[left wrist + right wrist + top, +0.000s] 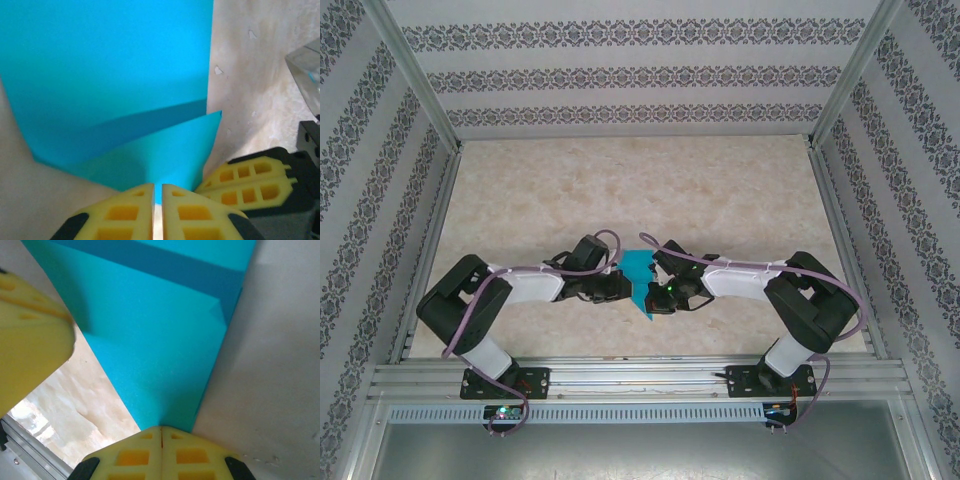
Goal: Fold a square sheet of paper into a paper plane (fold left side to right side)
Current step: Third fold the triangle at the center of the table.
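**Left wrist view.** Nearest the lens, the two yellow, honeycombed plastic fingers of the left gripper (157, 189) stand pressed almost together, with only a narrow gap between them. The near corner of a raised flap of the thin teal-blue square sheet of paper (110, 75) runs down into that slit, so I judge the gripper to be about to close on the paper. The flap lifts clear of the layer beneath and throws a dark band of shadow on it. The sheet spreads straight ahead of the fingertips and off to their left. Its straight right edge runs directly away from them. Just right of the tips, the right gripper's yellow fingers (245, 175) rest low over the beige marbled tabletop (260, 75).

**Right wrist view.** The right gripper (161, 430) has its jaws fully closed, the seam tight. The paper narrows to a point that meets that seam, and it widens ahead and leftward. Whether the point is pinched or merely pressed down, I cannot tell. A finger of the left gripper (30, 340) looms close on the left.

**Top external view.** The sheet (640, 272) lies between the two grippers and touches both. The left gripper (623, 289) is at its left edge and the right gripper (657, 291) at its right. The sheet's long axis runs away from the arm bases, with its point toward them.

The left arm is about to grip the free flap, so the fold probably calls for carrying it rightward across that axis, toward the right gripper.
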`<action>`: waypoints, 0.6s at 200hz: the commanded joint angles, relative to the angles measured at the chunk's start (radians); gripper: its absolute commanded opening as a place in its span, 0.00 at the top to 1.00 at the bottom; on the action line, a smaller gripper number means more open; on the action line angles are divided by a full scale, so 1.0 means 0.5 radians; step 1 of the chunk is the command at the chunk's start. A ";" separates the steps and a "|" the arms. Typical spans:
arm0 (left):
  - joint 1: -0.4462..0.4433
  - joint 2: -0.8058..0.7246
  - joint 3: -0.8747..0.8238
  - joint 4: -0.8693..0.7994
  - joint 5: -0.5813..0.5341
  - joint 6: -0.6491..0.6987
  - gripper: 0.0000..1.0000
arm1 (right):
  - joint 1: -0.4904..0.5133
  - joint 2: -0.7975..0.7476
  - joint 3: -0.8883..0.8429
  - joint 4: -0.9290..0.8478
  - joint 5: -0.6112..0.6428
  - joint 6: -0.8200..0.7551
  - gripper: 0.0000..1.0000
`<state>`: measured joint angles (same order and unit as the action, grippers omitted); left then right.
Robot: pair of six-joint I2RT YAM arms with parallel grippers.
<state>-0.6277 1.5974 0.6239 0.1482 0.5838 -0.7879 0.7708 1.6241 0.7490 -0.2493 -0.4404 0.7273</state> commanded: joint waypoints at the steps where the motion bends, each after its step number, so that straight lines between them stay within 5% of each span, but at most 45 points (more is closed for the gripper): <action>1: -0.041 -0.058 -0.075 0.249 0.040 -0.036 0.90 | 0.028 0.079 -0.038 -0.215 0.209 -0.014 1.00; 65: -0.104 0.078 -0.085 0.546 0.080 -0.147 0.91 | 0.078 0.123 0.005 -0.302 0.325 -0.006 1.00; 120: -0.104 0.135 -0.064 0.431 -0.019 -0.103 0.92 | 0.088 0.136 0.019 -0.342 0.356 -0.016 1.00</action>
<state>-0.6685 1.6451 0.5835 0.3538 0.6044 -0.8429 0.8032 1.6344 0.7856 -0.3012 -0.3798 0.7273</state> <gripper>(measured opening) 0.085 0.057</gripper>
